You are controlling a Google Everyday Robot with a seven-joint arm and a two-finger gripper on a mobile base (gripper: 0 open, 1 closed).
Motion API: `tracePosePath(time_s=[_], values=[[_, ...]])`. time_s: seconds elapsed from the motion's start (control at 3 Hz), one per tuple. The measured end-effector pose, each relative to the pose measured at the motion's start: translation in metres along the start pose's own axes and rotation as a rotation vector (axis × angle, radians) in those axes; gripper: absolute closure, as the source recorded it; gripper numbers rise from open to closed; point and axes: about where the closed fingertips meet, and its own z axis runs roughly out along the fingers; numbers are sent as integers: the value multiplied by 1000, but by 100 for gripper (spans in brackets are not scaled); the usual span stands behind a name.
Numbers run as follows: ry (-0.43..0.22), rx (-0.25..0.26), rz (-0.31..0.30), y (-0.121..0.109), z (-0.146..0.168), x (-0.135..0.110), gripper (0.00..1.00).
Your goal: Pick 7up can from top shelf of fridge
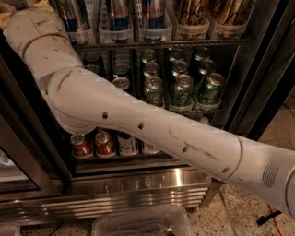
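The fridge point(138, 182) stands open in front of me, with its ribbed steel base at the bottom. The top shelf point(161, 43) is a wire rack holding clear trays of dark blue cans point(119, 14) and brown-gold cans point(189, 11). No 7up can shows on it; it is hidden or out of view. My white arm point(138, 124) crosses the view from lower right to upper left and leaves the picture at the top left corner. All but the yellowish base of the gripper is out of view beyond that corner.
Green cans point(182, 90) fill the middle rack on the right, with silver-lidded dark cans point(120, 76) to their left. The bottom rack holds red-brown cans point(94, 144) and a bottle with a pale label. A clear plastic bin point(138, 223) sits on the floor.
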Motion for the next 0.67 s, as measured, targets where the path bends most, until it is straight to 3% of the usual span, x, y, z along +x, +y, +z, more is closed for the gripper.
tracePosePath(time_s=[0.67], values=[[91,7,36,20,-39,5,100]])
